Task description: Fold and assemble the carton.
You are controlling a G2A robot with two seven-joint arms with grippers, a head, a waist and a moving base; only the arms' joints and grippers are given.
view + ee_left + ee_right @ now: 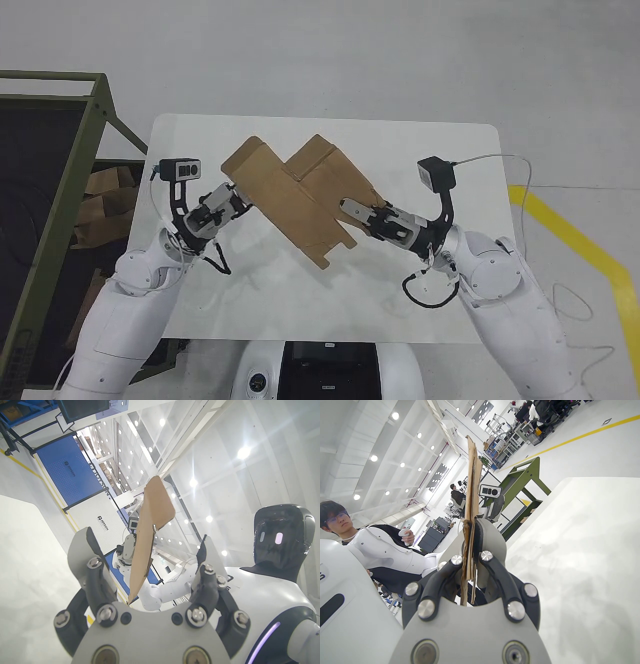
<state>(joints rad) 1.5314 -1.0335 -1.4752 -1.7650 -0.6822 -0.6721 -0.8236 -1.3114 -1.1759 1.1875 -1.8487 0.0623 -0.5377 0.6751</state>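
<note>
The light is bright and comes from round ceiling lamps [243, 452]; one flares into a star in the left wrist view. The white tabletop [420, 150] looks nearly washed out. The carton [300, 200] is evenly lit. Both wrist views bend straight lines near their edges.

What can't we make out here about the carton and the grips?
The left gripper: open around the carton edge; whether it touches is hidden by its own body, left wrist view.
Carton's creases and flaps: seen edge-on in both wrist views.
The rack by the table: cut off by top view's left edge.
</note>
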